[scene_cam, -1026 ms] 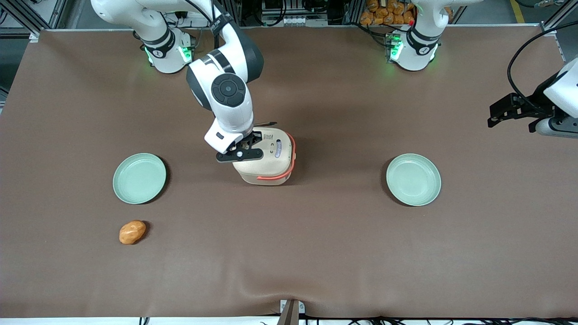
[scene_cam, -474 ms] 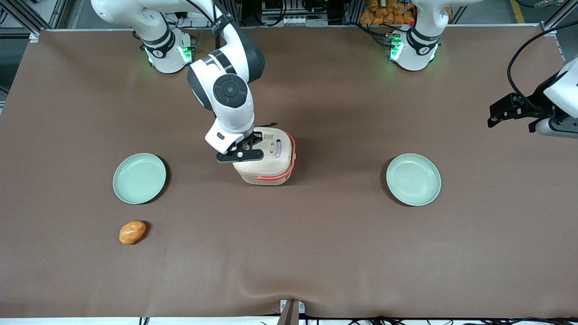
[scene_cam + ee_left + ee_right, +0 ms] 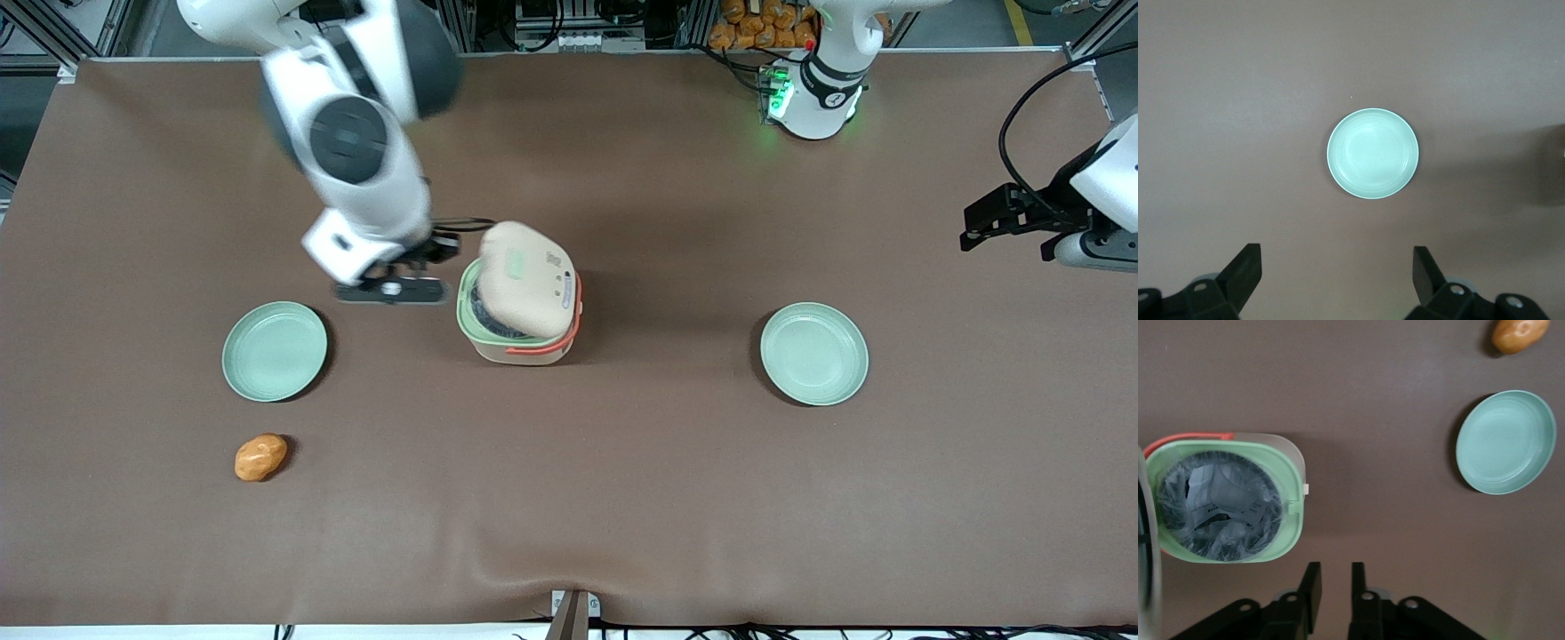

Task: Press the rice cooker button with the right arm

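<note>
One job made up the task, and by the look of things it was finished: the rice cooker (image 3: 520, 307) stood near the middle of the bench (image 3: 622, 498) with its cream lid (image 3: 524, 280) sprung up and tilted, the pale green rim (image 3: 1295, 500) and grey liner (image 3: 1218, 503) laid bare underneath. A lid standing open like that suggested the press had gone through, since that is what such a catch is for. The button (image 3: 518, 263) showed as a small pale green patch on the raised lid, with nothing touching it.

The right arm (image 3: 356, 151) was up off the cooker, and its gripper (image 3: 391, 291) hung above bare bench just beside the cooker, toward the working arm's end of the bench and between the cooker and the nearer plate (image 3: 275, 350). In the right wrist view the fingers (image 3: 1311, 587) sat close together with only a narrow gap between them, pinching nothing.

As for what was left, I judged very little: at most, carrying the arm well clear. Nothing else seemed to matter to the job. A second plate (image 3: 813, 353) lay toward the parked arm's end, and a small orange-brown bread roll (image 3: 260, 457) sat nearer the front camera than the first plate, both well apart from the cooker.
</note>
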